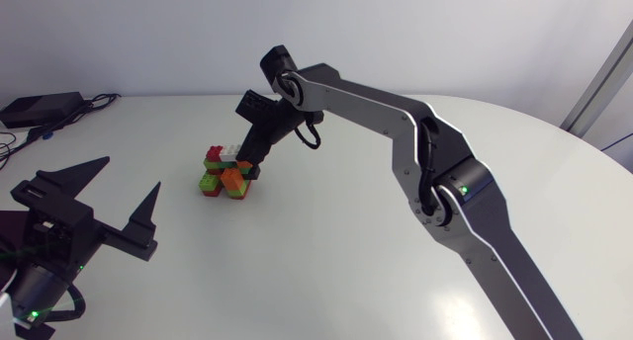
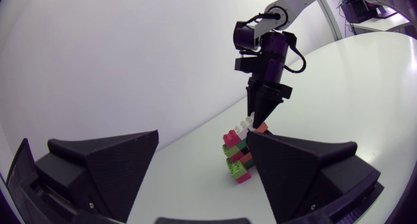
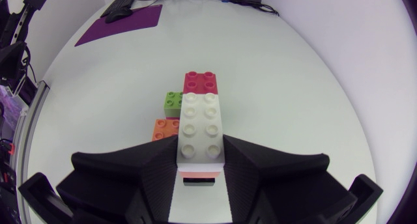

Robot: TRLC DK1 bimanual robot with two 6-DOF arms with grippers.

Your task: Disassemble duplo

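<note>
The right tool is clamped narrowly on the near end of a white brick, one black finger pressed to each long side, so it is holding that brick. The white brick is long, two studs wide, and lies flat on top of the duplo stack, pointing away from the tool. Just past its far end sits a red brick. Beside the white brick and lower down are a green brick and an orange brick, the orange one nearer the tool.

In the head view the right tool comes down steeply onto the stack's far right side, carried by the right arm, which crosses the white worktop from the lower right. The stack stands on the worktop left of the middle, a small cluster of green, red, orange and white pieces.

The left tool is well apart from the stack, near the left edge of the worktop, its two wedge fingers spread wide with nothing between them. From the left wrist view, the stack stands ahead of the left tool, partly hidden behind one of its fingers, with the right tool pointing down at the stack's top
</note>
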